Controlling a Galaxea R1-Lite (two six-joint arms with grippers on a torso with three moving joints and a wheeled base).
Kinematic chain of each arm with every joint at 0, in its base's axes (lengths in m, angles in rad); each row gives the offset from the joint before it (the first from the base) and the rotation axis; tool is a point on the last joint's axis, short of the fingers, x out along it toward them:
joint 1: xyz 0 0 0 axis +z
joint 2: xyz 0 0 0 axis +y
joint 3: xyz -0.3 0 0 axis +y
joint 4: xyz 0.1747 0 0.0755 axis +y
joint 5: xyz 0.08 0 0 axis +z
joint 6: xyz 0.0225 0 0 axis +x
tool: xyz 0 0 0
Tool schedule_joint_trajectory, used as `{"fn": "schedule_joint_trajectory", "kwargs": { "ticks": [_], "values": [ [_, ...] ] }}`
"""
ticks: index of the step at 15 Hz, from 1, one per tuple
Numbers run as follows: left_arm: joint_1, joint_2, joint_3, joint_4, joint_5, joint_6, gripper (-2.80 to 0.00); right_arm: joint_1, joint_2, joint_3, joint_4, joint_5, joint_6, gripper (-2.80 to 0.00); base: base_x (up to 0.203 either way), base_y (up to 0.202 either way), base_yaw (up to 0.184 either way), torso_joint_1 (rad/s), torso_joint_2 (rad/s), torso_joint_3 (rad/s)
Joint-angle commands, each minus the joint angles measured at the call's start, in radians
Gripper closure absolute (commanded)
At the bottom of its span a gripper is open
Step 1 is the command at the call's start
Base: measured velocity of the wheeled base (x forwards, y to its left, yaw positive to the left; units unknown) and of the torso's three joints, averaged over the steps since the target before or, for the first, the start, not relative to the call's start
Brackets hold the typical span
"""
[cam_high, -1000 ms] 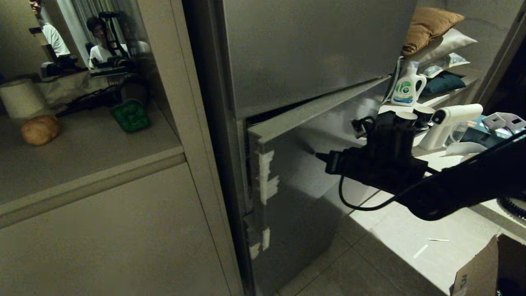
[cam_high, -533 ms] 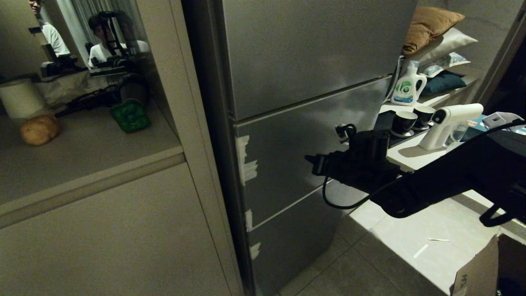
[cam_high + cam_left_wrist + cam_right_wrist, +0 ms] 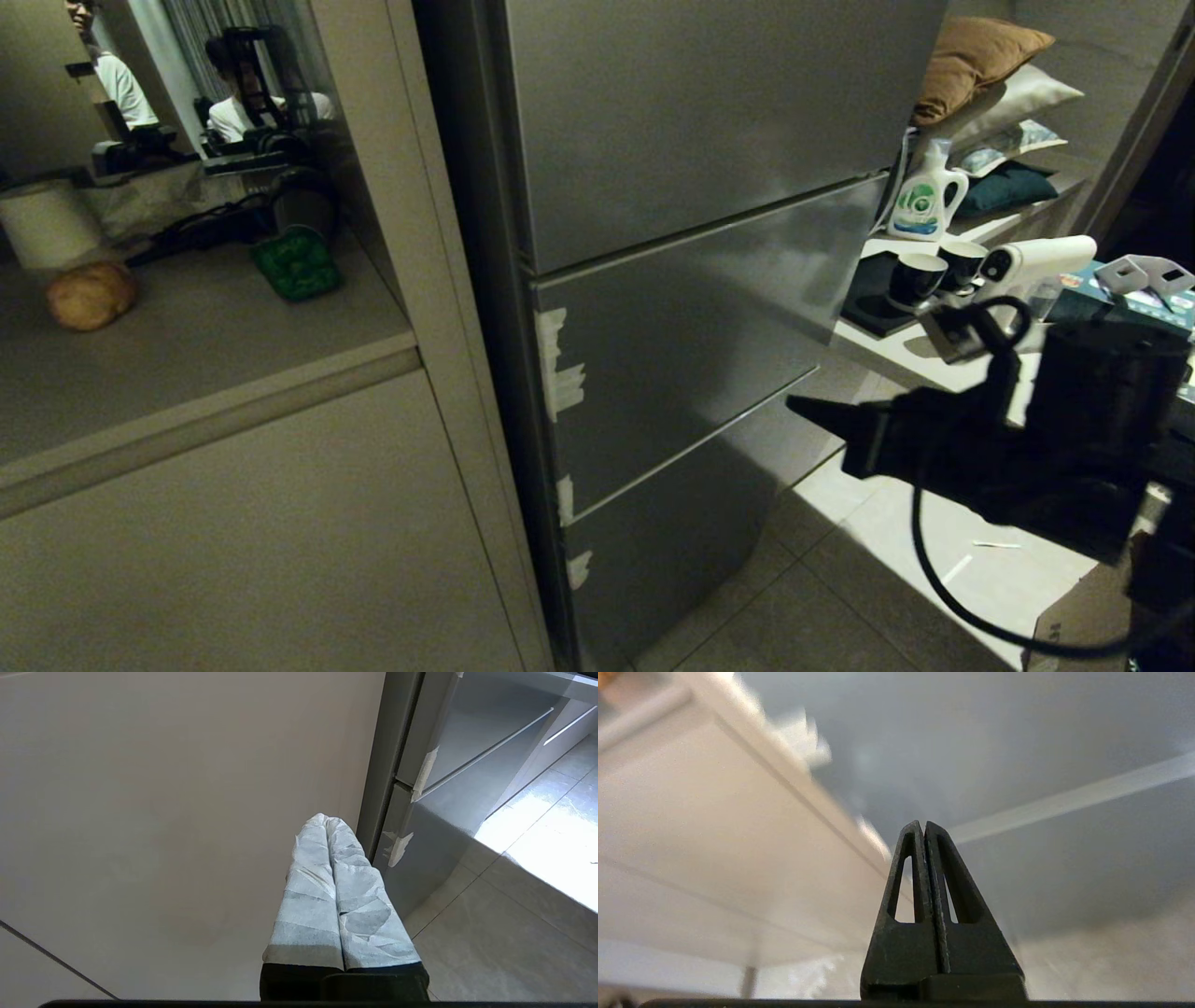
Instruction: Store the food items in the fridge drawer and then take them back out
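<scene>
A tan-brown potato-like food item (image 3: 91, 294) lies on the beige counter (image 3: 215, 327) at the far left, with a green lump (image 3: 297, 264) a little behind it. The fridge drawer is hidden behind the fridge's grey steel panels; the middle panel (image 3: 681, 327) sits flush. My right gripper (image 3: 795, 405) (image 3: 923, 823) hangs shut and empty in front of the fridge, off to its right, touching nothing. My left gripper (image 3: 325, 817), its fingers wrapped in white tape, is shut and empty beside the beige cabinet front (image 3: 163, 812), outside the head view.
To the fridge's right a shelf holds a detergent bottle (image 3: 924, 201), dark cups (image 3: 920, 278), a white spray gun (image 3: 1032, 261) and pillows (image 3: 980, 51). A cardboard box (image 3: 1088, 621) stands on the tiled floor at the lower right. People (image 3: 238, 103) are reflected in the mirror above the counter.
The fridge's middle panel, ajar a second ago, now sits shut and flush. My right arm has drawn back from it to the right.
</scene>
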Motion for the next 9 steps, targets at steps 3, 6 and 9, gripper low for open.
{"fn": "schedule_joint_trajectory", "kwargs": {
  "ticks": [3, 6, 9],
  "values": [
    [0.001, 0.002, 0.0, 0.0, 0.0, 0.0, 0.0, 0.006, -0.477, 0.421, 0.009, -0.255, -0.125, 0.0, 0.0, 0.0, 0.0, 0.0, 0.0, 0.0],
    [0.001, 0.002, 0.0, 0.0, 0.0, -0.001, 0.0, -0.095, -0.751, 0.539, 0.079, -0.34, -0.184, 0.0, 0.0, 0.0, 0.0, 0.0, 0.0, 0.0],
    [0.001, 0.002, 0.0, 0.0, 0.0, -0.001, 0.0, -0.264, -1.051, 0.573, 0.328, -0.261, -0.246, 0.0, 0.0, 0.0, 0.0, 0.0, 0.0, 0.0]
  ]
}}
